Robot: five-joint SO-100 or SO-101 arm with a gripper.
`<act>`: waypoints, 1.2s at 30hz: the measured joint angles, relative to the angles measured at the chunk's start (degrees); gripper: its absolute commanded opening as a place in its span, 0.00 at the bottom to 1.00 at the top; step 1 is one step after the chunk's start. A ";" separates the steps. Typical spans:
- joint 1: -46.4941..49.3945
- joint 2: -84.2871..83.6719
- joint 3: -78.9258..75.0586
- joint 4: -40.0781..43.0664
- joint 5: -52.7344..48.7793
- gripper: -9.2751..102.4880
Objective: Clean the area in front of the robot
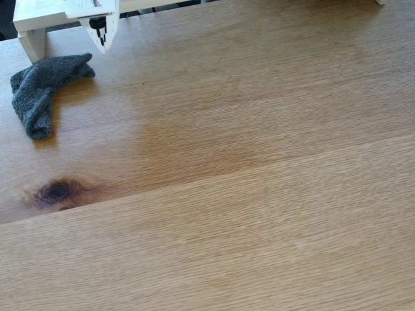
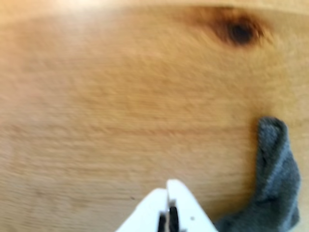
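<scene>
- robot (image 1: 97, 16): white plastic body, flat-sided, printed-part look, matte finish
- fixed view: broad white slab-like upper part narrowing down into a tapered wedge
- gripper (image 1: 102, 46): two white fingers coming to a blunt point
- black component set into the white shell just above the tip, small dark recesses beside it
- faint dark marking or print on the upper white face, too small to read
- thin dark line at the top edge by that marking, may be a wire, cannot tell
- wrist view: gripper (image 2: 167, 186) is two white rounded fingers, one narrow seam between them
- black inserts (image 2: 167, 220) in the seam lower down
- one tiny dark dot on the right finger, possibly a screw hole
- wrist view is blurred, finer detail not readable
</scene>
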 measured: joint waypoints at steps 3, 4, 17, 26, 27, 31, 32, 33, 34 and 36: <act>-3.16 2.20 0.00 -0.79 1.49 0.08; -4.04 2.99 0.00 -0.79 1.67 0.08; -8.44 16.17 11.07 10.28 -0.88 0.08; -8.79 40.43 33.22 16.70 -9.67 0.08; -8.88 41.84 33.22 18.11 -8.44 0.08; -9.76 47.20 33.22 22.06 -6.68 0.11; -9.84 48.43 33.22 22.68 -6.59 0.11; -9.84 49.39 33.22 22.94 -6.68 0.10; -9.49 50.27 33.22 23.03 -6.68 0.10; -9.05 50.45 33.22 23.03 -6.68 0.09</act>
